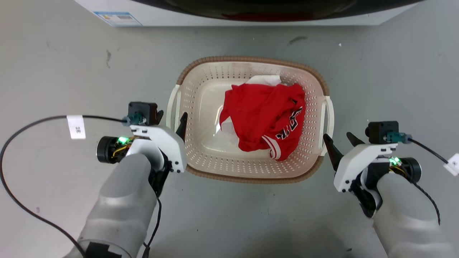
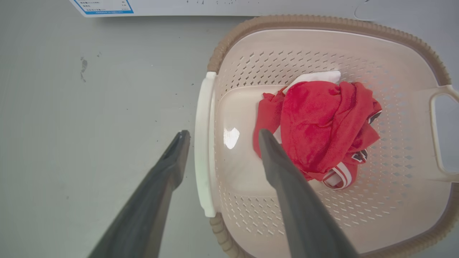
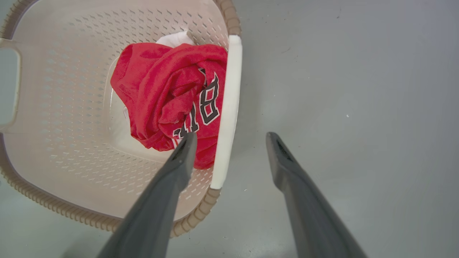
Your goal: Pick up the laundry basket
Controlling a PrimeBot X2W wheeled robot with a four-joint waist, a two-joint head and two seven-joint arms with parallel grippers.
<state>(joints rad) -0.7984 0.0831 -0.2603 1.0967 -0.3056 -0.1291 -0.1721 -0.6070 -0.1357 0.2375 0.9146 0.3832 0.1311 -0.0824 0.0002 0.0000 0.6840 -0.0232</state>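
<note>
Grasp laundry basket (image 1: 208,157) by white handles (image 2: 203,143); likely stiff, light plastic; close left fingers (image 2: 172,165) and right fingers (image 3: 179,161), wide open, empty, straddling each.

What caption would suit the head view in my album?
Open jaws on both sides of a laundry basket holding a red garment.

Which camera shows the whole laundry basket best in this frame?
The head view: the laundry basket sits whole there, full brown rim and both white handles, with the open left gripper and right gripper at its sides. Each wrist view crops the rim, showing mainly its own side's handle and the red garment inside.
</note>
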